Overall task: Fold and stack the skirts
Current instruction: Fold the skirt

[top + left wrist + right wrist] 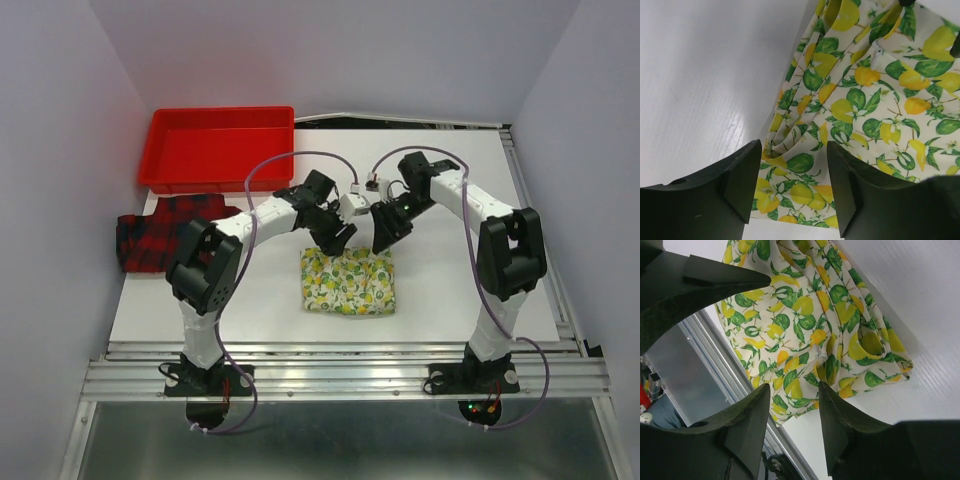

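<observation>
The white table filled the space between pale walls, with both arms bolted at its near edge and bent inward so that their wrists met over its middle. A red tray sat at the far left corner of the table, nothing showing inside it.

Just in front of the tray, the plaid skirt lay spread loosely at the left edge of the table, its right part hidden under the left arm. It was well apart from the other garment.

The lemon skirt lay near the centre of the table, a little toward the near edge, folded into a compact, roughly square pad. In the left wrist view its left edge showed soft pleats stacked along the fold, resting on the white surface. In the right wrist view the same cloth bunched into layered folds at one corner.

The left gripper hung over the far left corner of the lemon skirt. Its jaws stood apart, the pleated edge showing in the gap below them and nothing pinched.

The right gripper hung beside it over the far right corner. Its jaws were also parted, somewhat less widely, with the folded corner visible between them and no cloth clamped.
</observation>
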`<state>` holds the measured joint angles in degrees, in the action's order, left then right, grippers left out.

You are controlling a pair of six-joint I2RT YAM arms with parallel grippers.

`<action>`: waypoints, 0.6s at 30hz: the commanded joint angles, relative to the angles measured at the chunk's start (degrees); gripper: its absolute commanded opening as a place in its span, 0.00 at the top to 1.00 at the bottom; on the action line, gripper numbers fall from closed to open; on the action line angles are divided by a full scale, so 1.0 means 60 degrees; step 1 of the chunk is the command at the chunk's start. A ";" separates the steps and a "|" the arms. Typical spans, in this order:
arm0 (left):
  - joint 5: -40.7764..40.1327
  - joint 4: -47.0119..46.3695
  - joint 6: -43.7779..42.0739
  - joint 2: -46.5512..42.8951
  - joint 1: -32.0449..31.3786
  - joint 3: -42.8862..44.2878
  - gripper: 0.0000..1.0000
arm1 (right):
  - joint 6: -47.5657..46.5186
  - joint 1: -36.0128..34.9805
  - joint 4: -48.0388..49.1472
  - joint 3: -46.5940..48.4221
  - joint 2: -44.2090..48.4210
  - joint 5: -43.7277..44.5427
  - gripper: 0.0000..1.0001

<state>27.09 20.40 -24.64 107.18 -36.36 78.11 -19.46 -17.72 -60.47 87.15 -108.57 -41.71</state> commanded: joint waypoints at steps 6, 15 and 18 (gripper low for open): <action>0.0011 0.0905 -0.1063 0.0404 0.0185 0.0635 0.69 | -0.0110 -0.0050 0.0132 -0.0463 -0.0361 -0.0636 0.55; 0.0318 0.0921 -0.1225 -0.0225 0.0728 0.0284 1.00 | 0.0796 -0.0050 0.1169 -0.0594 0.0150 0.0360 0.99; 0.0231 0.0601 -0.1094 -0.0387 0.0830 -0.0053 1.00 | 0.1104 -0.0050 0.1696 -0.0770 0.0356 0.0769 0.99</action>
<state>27.55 25.19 -30.89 109.75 -32.14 79.05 -15.75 -17.72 -55.86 83.68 -110.69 -40.25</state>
